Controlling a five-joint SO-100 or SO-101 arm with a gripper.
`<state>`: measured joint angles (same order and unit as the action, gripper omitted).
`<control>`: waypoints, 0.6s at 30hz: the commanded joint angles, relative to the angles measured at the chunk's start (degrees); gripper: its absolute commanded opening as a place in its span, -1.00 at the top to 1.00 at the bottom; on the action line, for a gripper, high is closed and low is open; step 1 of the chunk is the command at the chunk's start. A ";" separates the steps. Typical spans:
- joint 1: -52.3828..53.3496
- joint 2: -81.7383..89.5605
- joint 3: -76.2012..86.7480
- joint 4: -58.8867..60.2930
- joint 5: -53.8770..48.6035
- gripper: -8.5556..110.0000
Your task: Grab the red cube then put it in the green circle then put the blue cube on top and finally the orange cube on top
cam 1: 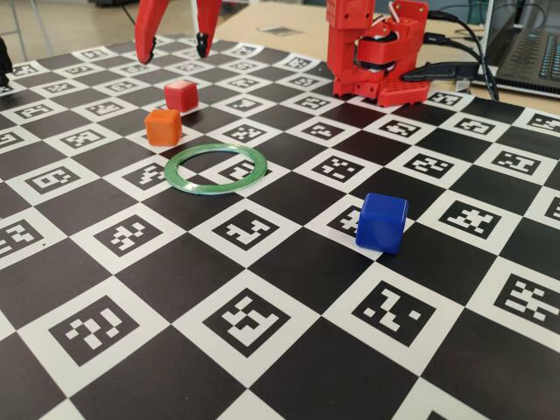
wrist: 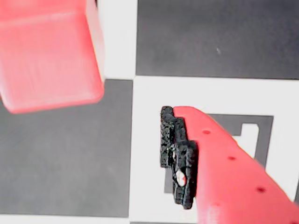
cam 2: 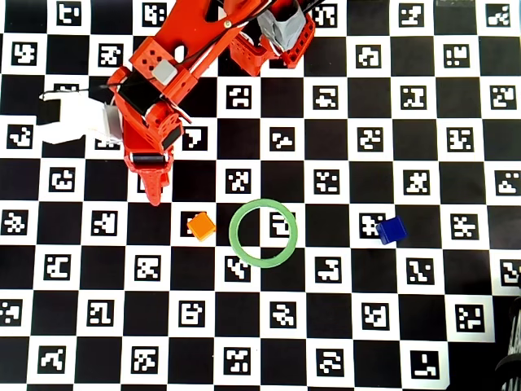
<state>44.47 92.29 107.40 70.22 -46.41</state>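
The tabletop (cam 1: 289, 289) was covered with a black and white checkered board, and each white square carried a small black marker pattern. Behind the board, in the fixed view, a pale wooden surface and some black cables (cam 1: 464, 39) were visible, with the edge of a laptop (cam 1: 529, 52) at the top right corner.

The green circle (cam 1: 215, 169) lay flat on the board, near its middle. Nothing was inside it; only the board pattern showed through its hollow centre. In the overhead view the ring (cam 2: 263, 232) was between the orange cube (cam 2: 201, 226) on its left and the blue cube (cam 2: 391, 230) well apart on its right.

The red cube (cam 1: 181, 96) stood on the board just behind the orange cube (cam 1: 164, 127) in the fixed view, close to it, and whether they touched could not be told. The blue cube (cam 1: 382, 222) sat alone, nearer to the camera and slightly tilted in its look.

The red arm (cam 2: 175, 57) reached from its base (cam 1: 376, 57) at the far side of the board. The gripper (cam 1: 172, 45) hung above the red cube with the jaws spread apart, holding nothing. In the wrist view one red finger with a black pad (wrist: 177, 156) was over a white square, and the red cube (wrist: 49, 53) was at the top left, apart from it.
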 commanded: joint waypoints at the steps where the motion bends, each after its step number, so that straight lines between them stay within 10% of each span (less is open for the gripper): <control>1: 0.70 0.18 0.18 -3.08 -0.70 0.07; 18: 0.62 -6.50 2.90 -12.22 -1.05 0.07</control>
<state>44.47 84.99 110.83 59.24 -47.64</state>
